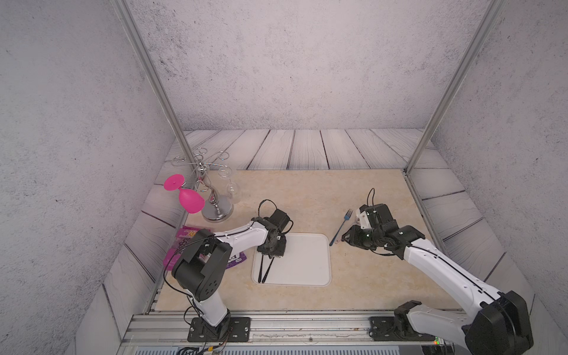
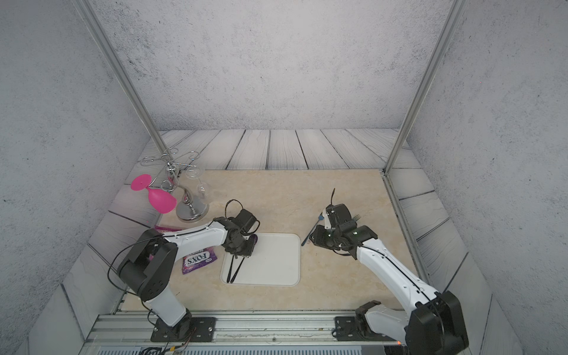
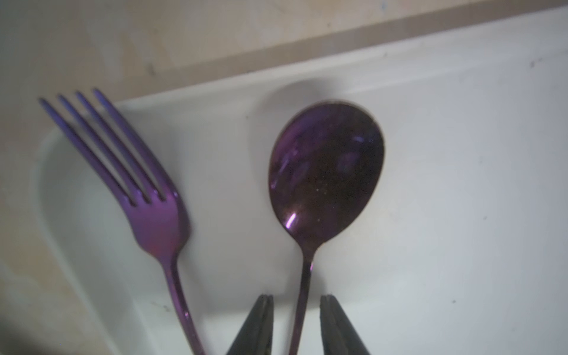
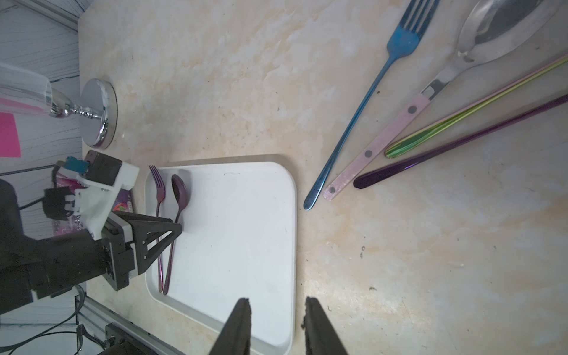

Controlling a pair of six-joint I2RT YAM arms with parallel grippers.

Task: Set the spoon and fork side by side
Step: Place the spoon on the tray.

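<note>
Looking from above, left gripper [image 1: 270, 255] hovers over tray [image 1: 307, 267]. Left wrist view: fingers [image 3: 258, 329] narrowly apart astride spoon [image 3: 325, 172] handle, fork [image 3: 156, 221] alongside on tray. Right wrist view: right gripper [image 4: 277, 302] gapes, empty. Seemingly final aligning; next, squaring the handles.

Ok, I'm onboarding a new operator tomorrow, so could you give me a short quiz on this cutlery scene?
1. True or false: the purple fork and the purple spoon lie beside each other in the white tray.
2. Whose handle runs between the fingers of the left gripper? A) purple spoon B) purple fork C) neither
3. Fill in: the right gripper stands open and holds ____.

Key: 1 true; 2 A; 3 nothing.
</note>
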